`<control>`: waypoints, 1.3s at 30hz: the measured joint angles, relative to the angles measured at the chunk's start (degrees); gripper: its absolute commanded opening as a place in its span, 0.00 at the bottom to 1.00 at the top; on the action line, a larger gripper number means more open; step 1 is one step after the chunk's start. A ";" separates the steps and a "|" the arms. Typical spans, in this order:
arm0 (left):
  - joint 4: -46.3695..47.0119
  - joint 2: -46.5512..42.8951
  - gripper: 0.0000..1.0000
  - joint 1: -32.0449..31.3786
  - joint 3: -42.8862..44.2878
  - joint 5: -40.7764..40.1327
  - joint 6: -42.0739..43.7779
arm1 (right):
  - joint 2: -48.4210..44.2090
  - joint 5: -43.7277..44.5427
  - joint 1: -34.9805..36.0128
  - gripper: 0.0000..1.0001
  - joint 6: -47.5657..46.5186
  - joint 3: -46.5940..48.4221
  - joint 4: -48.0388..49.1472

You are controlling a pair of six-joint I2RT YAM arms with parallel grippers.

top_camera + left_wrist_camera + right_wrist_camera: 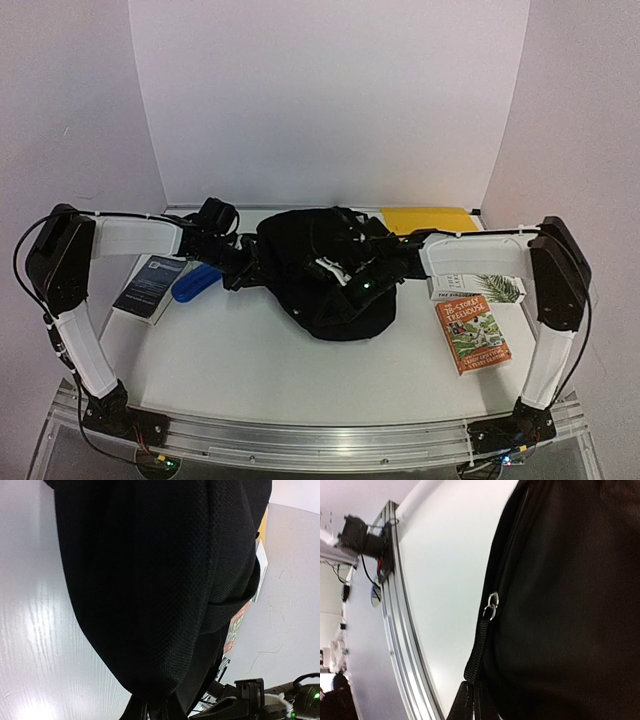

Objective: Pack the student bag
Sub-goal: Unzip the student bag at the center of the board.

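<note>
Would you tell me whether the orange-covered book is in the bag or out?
Out: the orange book lies flat on the table, right of the student bag.

Both arms rise from their bases, bend at the elbows and reach inward with forearms level. The left gripper (248, 264) has its fingers (137, 711) pinched together on fabric of the student bag (330, 290). The right gripper (388, 268) has its fingers (464, 704) clamped on the end of the bag's zipper.
</note>
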 measured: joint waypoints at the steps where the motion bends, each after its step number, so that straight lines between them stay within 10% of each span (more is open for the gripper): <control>1: -0.45 0.07 0.00 0.56 0.35 -0.04 0.13 | -1.56 0.49 0.00 0.00 -1.37 -1.43 -1.18; 6: -2.85 0.76 0.09 2.67 2.85 0.05 1.71 | -5.26 2.15 0.00 0.00 -4.97 -4.16 -4.72; 13: -2.06 0.79 0.59 1.59 2.78 0.67 2.79 | -0.10 1.25 -0.02 0.00 -4.48 4.29 -6.80; 23: 1.28 -8.00 0.69 -4.64 -9.68 0.16 -1.28 | 4.92 -0.40 0.00 0.00 -1.00 11.30 -6.07; 29: 3.62 -6.85 0.61 -9.16 -10.55 -0.25 -3.56 | 6.31 -0.70 0.13 0.00 1.25 13.21 -5.52; 39: 3.33 -1.45 0.00 -9.59 -5.30 -0.88 -1.86 | 5.37 -0.42 -0.14 0.00 1.55 8.65 -4.03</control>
